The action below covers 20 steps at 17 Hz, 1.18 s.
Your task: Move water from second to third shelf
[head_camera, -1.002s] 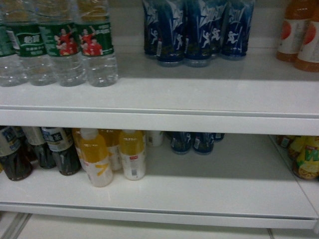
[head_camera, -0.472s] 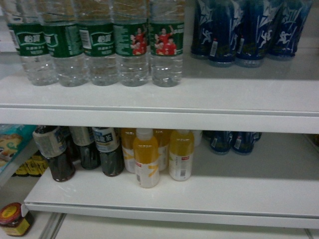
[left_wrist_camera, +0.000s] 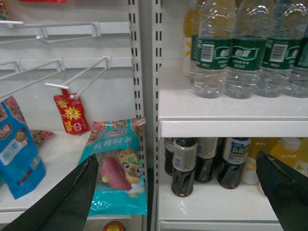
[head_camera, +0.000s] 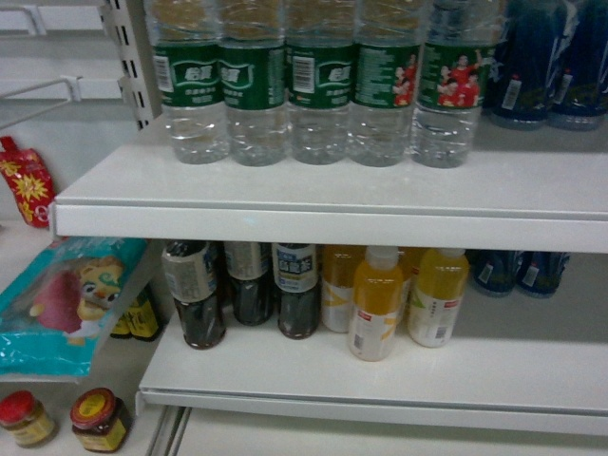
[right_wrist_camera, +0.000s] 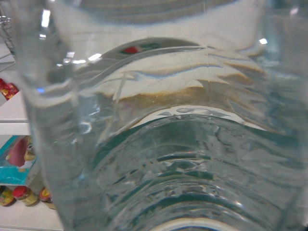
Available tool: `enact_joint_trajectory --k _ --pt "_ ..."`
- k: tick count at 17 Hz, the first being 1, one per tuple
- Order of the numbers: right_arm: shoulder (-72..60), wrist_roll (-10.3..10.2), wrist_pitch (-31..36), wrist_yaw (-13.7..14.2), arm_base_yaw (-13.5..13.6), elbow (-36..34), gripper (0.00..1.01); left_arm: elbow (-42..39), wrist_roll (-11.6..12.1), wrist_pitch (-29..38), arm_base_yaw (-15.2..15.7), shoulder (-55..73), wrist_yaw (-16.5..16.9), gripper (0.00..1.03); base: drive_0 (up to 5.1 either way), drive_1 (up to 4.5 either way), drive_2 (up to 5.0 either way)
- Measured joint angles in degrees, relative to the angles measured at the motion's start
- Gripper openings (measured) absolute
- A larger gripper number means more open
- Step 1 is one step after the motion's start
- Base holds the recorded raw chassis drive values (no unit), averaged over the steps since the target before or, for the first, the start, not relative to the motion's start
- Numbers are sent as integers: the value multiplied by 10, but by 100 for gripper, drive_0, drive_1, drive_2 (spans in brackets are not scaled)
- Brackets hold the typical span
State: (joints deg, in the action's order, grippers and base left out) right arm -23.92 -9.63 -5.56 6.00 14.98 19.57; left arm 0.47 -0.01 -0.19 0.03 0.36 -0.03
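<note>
Several water bottles [head_camera: 318, 95] with green labels stand in a row on the upper white shelf [head_camera: 285, 204]; they also show in the left wrist view as the water row [left_wrist_camera: 250, 53]. One clear ribbed water bottle [right_wrist_camera: 159, 144] fills the right wrist view, pressed close to the camera and away from the shelving, so my right gripper holds it; its fingers are hidden behind the bottle. My left gripper [left_wrist_camera: 175, 192] is open and wide, with nothing between its dark fingers [left_wrist_camera: 62, 202], facing the shelf post. Neither gripper shows in the head view.
On the lower shelf [head_camera: 380, 380] stand dark tea bottles [head_camera: 195, 294] and yellow juice bottles [head_camera: 373, 304]. Blue bottles [head_camera: 541, 66] sit at the upper right. The left bay holds a teal snack packet [head_camera: 66, 304], a red pouch [head_camera: 28, 180], jars [head_camera: 100, 418] and wire hooks [left_wrist_camera: 72, 82].
The head view has swung left: the water row and lower bottles have slid right in the frame, and the left bay with packet, pouch and jars has come into view.
</note>
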Motion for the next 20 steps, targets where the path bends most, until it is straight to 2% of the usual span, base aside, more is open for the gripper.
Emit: enact_joint_trajectory --k 12,15,20 --pt "0 0 0 0 0 0 43 0 0 1 0 0 0 98 -464 232 232" --pt "0 0 1 -9 1 0 43 0 0 -1 0 0 -2 98 0 0 0" --pt "0 0 0 0 0 0 43 0 0 0 0 0 0 98 0 0 0"
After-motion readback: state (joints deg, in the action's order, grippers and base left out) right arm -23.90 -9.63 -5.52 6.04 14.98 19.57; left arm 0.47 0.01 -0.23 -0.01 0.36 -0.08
